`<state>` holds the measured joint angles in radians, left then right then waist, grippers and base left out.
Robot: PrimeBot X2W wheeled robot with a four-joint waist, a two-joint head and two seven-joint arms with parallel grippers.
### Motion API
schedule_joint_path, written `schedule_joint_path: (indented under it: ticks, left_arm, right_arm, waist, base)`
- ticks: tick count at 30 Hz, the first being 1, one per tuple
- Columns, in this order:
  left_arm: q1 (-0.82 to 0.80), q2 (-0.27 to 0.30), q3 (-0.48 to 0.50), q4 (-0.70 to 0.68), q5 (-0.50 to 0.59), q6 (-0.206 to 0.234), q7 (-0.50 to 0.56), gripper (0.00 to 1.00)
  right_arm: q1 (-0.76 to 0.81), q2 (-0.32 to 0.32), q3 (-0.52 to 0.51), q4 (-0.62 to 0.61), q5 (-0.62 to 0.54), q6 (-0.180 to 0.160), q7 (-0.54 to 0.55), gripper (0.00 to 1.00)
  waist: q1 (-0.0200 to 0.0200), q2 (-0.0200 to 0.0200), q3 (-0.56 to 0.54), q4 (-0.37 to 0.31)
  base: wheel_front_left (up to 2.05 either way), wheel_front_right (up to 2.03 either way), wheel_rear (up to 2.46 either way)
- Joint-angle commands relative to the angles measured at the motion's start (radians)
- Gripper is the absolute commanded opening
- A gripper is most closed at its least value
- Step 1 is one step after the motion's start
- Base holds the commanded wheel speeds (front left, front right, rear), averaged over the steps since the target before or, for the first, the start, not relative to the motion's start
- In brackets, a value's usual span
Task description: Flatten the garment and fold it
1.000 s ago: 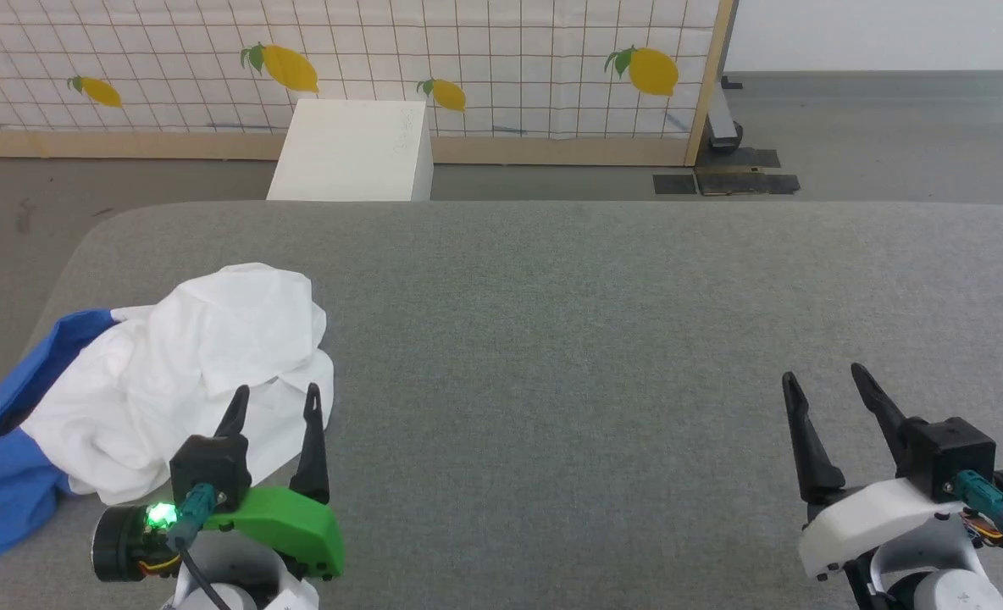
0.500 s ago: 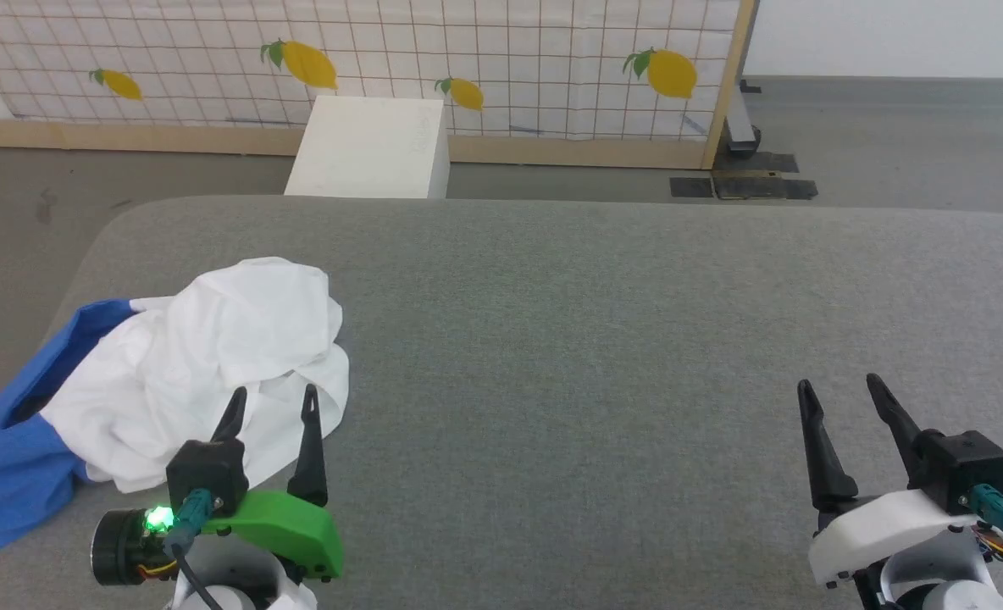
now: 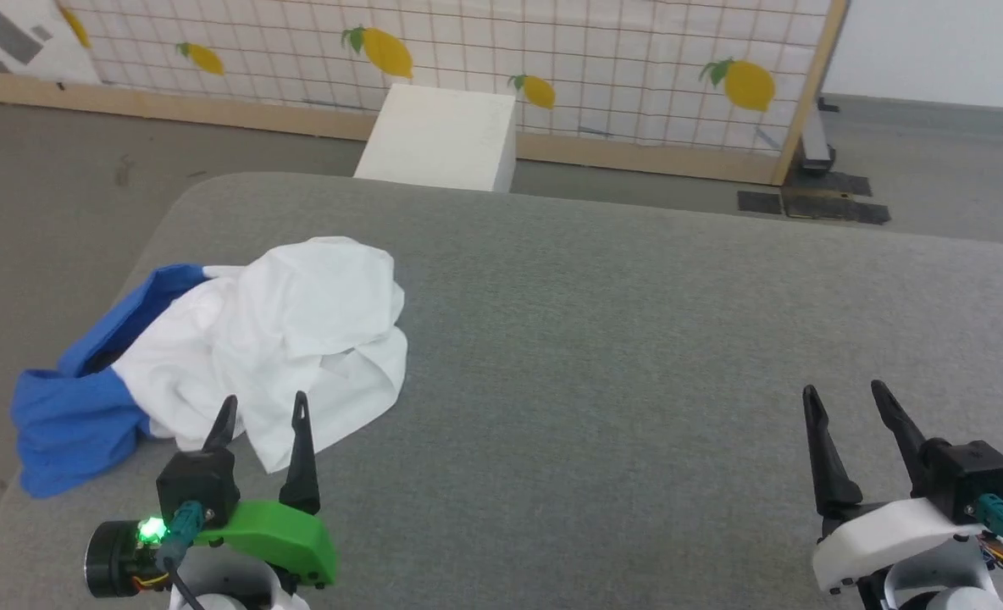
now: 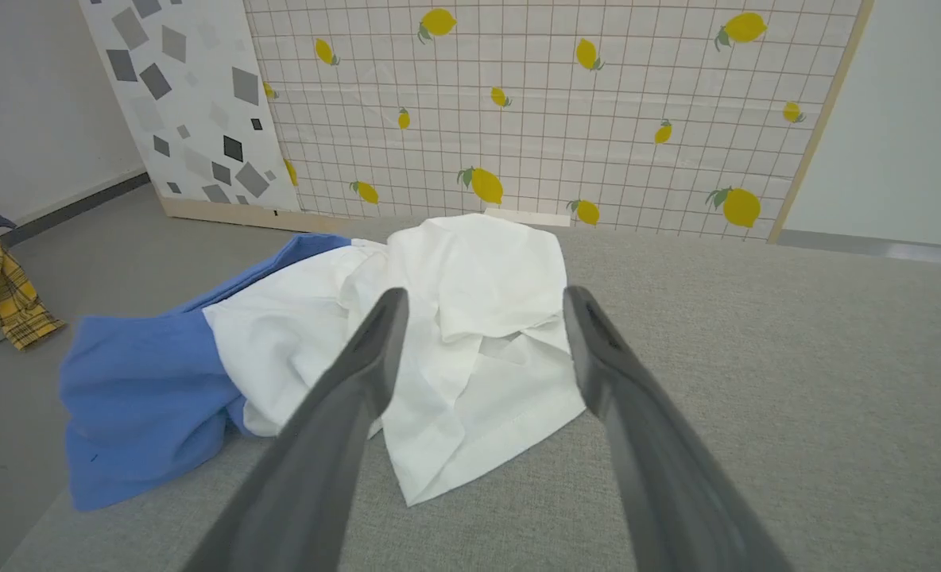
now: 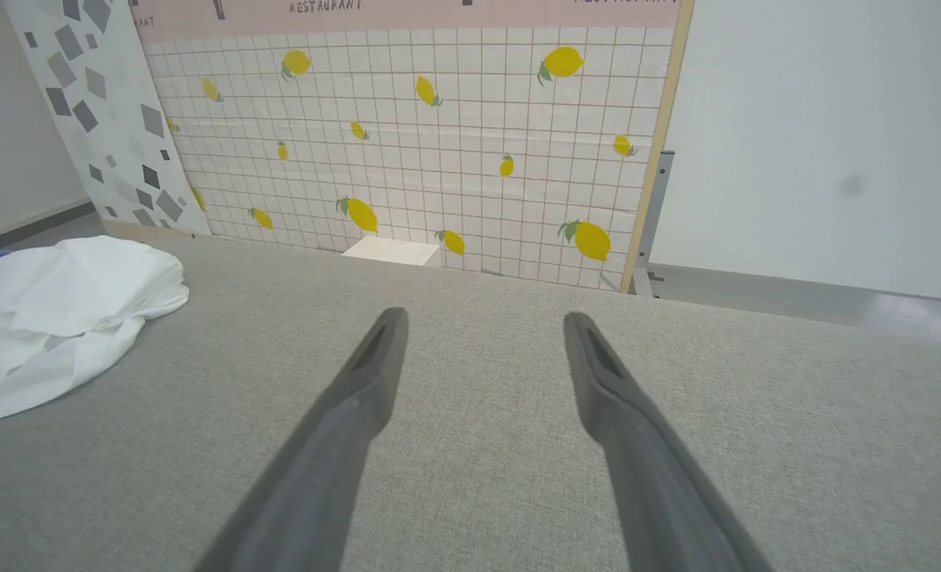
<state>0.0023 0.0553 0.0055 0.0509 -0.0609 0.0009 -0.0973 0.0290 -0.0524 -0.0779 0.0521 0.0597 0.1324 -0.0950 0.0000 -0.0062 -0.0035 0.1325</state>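
1. The left pincer has its jaws spread wide and holds nothing. Its two dark fingers point away from the robot.
2. The garment lies crumpled in a heap on the grey worktop, straight ahead of the left pincer. In the head view its nearest white flap lies behind and between the two fingertips. Whether the tips touch the cloth cannot be told.
3. In the left wrist view the white body is bunched up ahead, between the fingers. A stitched hem forms the corner that lies closest to this pincer.
4. The blue sleeve lies to the left of the left pincer, spread toward the worktop's left edge. A further strip of blue runs along the far left side of the heap.
5. The right pincer is also wide open and empty, above bare worktop. The garment is well apart from it, far off to its left.
6. Beyond the worktop's far edge, ahead of both pincers, a white box stands on the floor against a screen printed with a grid and lemons.
7. Far to the left of the left pincer, its wrist view shows a yellow checked cloth low down by the floor.
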Motion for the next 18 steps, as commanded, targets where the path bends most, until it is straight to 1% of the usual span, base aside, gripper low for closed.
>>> schedule_joint_path:
  ticks: [1, 18]
  left_arm:
    - [0.016, -0.002, 0.001, 0.003, -0.016, 0.001, -0.01, 1.0]
    - [0.026, -0.003, 0.011, 0.016, -0.031, 0.01, -0.045, 1.0]
  right_arm:
    - [0.017, 0.001, -0.006, 0.007, 0.009, -0.001, -0.011, 1.0]
    - [0.026, 0.001, -0.009, 0.047, 0.026, -0.001, -0.047, 1.0]
  waist:
    - [0.0, 0.0025, 0.001, 0.039]
    - [0.0, 0.0033, 0.006, 0.204]
  base:
    - [0.0, 0.0, 0.0]
    - [0.0, 0.0, 0.0]
